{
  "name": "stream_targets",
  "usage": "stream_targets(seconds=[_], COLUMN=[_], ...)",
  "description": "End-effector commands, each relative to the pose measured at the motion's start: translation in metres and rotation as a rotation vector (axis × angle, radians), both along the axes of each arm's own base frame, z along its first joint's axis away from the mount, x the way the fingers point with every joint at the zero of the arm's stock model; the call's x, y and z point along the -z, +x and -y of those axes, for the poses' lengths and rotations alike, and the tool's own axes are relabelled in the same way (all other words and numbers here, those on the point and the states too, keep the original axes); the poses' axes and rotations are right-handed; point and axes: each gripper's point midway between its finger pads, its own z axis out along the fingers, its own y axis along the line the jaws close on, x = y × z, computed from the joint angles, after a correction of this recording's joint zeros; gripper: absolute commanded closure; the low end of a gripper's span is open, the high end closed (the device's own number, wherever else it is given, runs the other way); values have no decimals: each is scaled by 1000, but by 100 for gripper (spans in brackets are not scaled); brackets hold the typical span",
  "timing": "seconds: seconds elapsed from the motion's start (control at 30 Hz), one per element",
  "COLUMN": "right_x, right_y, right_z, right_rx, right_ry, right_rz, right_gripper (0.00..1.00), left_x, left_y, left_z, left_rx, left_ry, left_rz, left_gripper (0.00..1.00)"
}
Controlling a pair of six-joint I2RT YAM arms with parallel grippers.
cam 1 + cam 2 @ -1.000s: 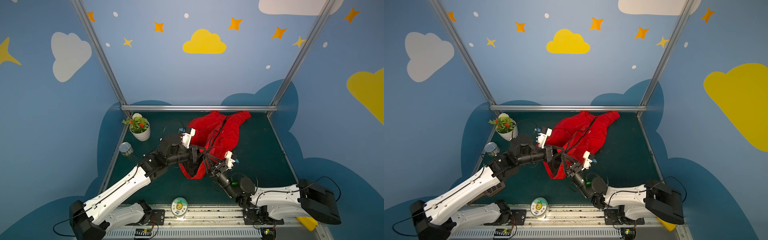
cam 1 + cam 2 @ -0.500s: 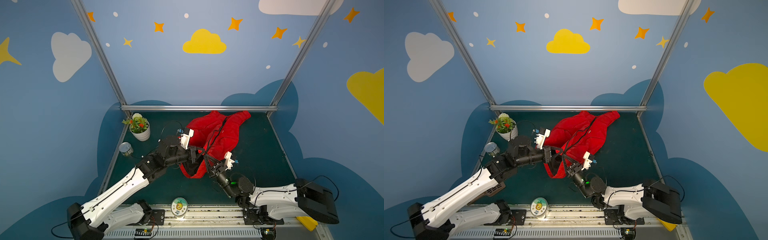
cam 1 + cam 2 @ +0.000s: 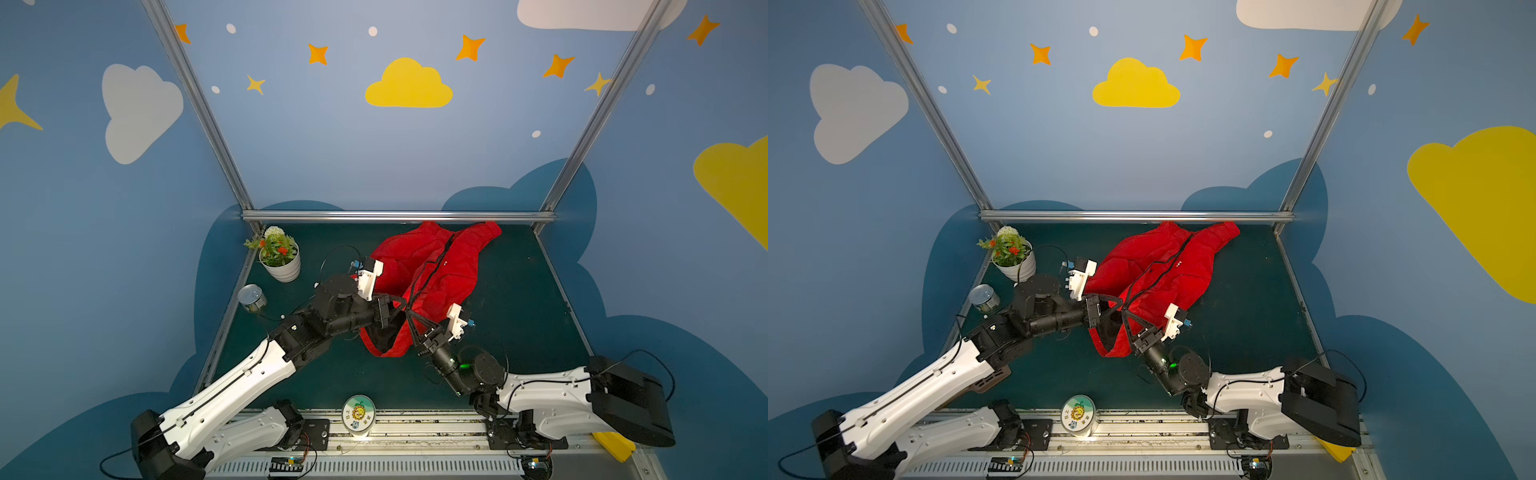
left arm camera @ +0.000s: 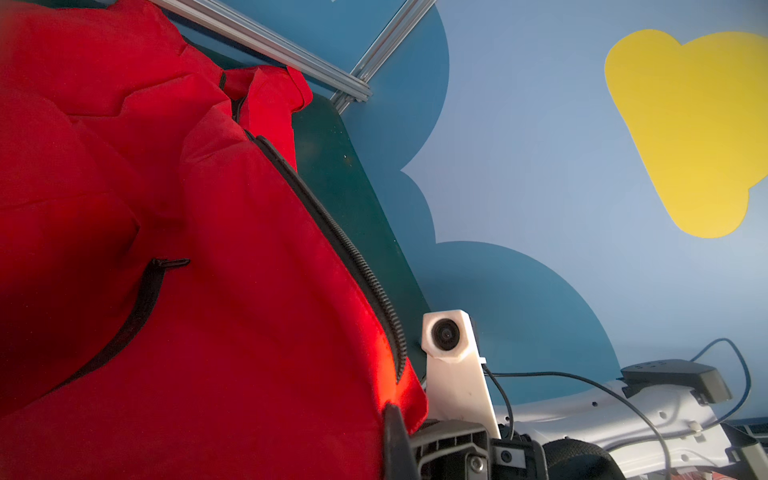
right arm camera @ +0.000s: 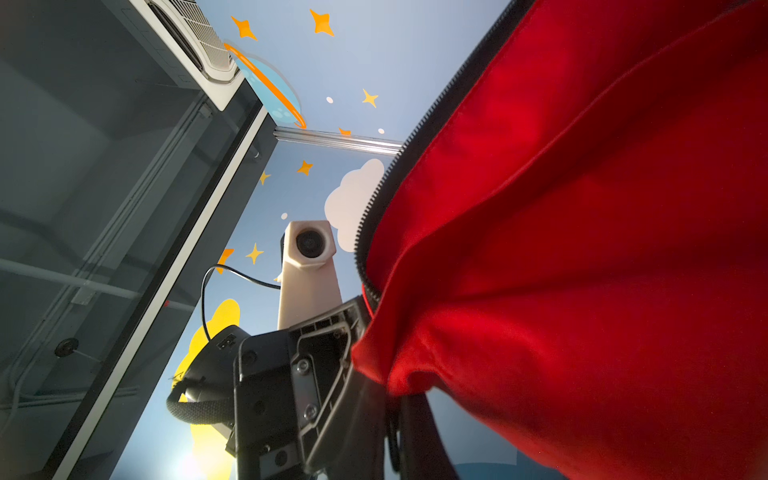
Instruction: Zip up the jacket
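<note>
The jacket (image 3: 440, 266) lies crumpled at centre frame, its lower front open. The left gripper (image 3: 400, 302) and right gripper (image 3: 410, 313) are both pinched shut on its lower front edges, tips nearly meeting. Risk — thin fabric slips or bunches, so the zipper teeth (image 4: 361, 266) misalign and jam.

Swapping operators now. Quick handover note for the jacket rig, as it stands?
Left gripper: shut on the jacket, at its near end by the zipper edge.
Right gripper: shut on the jacket too, close beside the left one.
Jacket: crumpled on the table, mid-back.
Done: each gripper seems to hold one front edge.
Left: zipper teeth lie apart, unzipped; join the ends and zip up.
</note>
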Motion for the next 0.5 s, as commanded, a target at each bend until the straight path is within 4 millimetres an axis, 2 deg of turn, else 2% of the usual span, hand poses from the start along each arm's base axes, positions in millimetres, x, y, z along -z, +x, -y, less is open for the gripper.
stream_targets(seconds=[0.0,0.1,0.27,0.47], right_x=[-17,-22,-28,-28], right_y=[6,8,14,24], right_z=[14,20,26,32], right_rx=[70,103,140,163], right_ry=[32,26,27,34], right_rz=[37,53,66,61], right_gripper=[100,100,100,100], left_x=[-3,-3,-2,8], left_y=[-5,-2,-3,-6], left_z=[-7,-13,-8,-7], left_rx=[-24,-72,-66,-67], left_ry=[-26,-48,-77,-80], left_rz=[-2,-9,-20,-43], left_gripper=[97,97,97,97])
